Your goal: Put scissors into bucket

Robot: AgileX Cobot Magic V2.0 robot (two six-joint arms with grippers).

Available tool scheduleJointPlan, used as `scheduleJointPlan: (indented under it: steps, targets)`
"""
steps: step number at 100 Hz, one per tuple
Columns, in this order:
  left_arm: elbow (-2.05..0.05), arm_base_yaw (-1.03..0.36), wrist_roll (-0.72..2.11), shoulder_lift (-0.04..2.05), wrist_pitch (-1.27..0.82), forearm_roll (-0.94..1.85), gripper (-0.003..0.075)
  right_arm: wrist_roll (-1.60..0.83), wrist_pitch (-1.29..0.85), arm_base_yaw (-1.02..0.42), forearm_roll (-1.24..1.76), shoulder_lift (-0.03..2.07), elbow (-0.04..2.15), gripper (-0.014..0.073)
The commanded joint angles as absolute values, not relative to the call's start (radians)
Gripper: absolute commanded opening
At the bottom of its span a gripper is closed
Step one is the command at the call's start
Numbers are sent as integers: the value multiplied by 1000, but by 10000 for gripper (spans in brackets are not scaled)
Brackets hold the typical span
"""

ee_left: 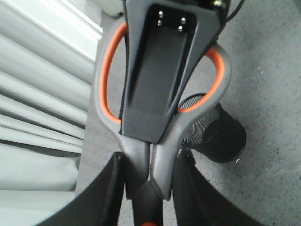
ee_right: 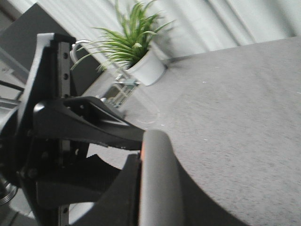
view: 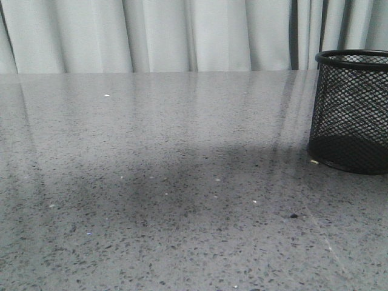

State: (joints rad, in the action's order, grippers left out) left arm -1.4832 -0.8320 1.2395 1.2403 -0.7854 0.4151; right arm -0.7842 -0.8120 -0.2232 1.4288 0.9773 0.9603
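The scissors (ee_left: 106, 80), with dark grey handles lined orange, hang in the air between my two grippers. My left gripper (ee_left: 150, 186) is shut on the scissors' neck just by the orange pivot dot. My right gripper (ee_right: 156, 202) is shut on the handles (ee_right: 157, 174), which it sees edge-on. One of its fingers (ee_left: 157, 70) lies flat over the handle loops. The black wire-mesh bucket (view: 351, 112) stands upright at the table's right side and shows below the scissors in the left wrist view (ee_left: 221, 134). Neither gripper shows in the front view. The blades are out of view.
The grey speckled table (view: 170, 182) ends at a pale curtain (view: 182, 33) behind. A potted green plant (ee_right: 136, 52) stands at a table edge in the right wrist view. The left arm's black body (ee_right: 84, 122) fills that view's side.
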Motion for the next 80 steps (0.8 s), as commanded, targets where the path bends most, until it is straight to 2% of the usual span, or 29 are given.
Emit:
scheduleJointPlan:
  steps: [1, 26, 41, 65, 80]
  targets:
    - [-1526, -841, 1186, 1107, -689, 487, 94, -816, -662, -203, 1349, 981, 980, -62]
    - [-1526, -841, 1043, 950, -705, 475, -20, -816, -624, -203, 1243, 981, 1050, -62]
    - [-1519, -841, 855, 860, -770, 354, -20, -736, -692, -203, 1065, 981, 1152, -62]
    - [-1380, -841, 294, 700, -833, -73, -20, -330, -1018, -203, 403, 996, 1396, -62]
    - [-1242, -841, 185, 602, -821, -173, -20, -247, -1164, -203, 234, 1022, 1451, -62]
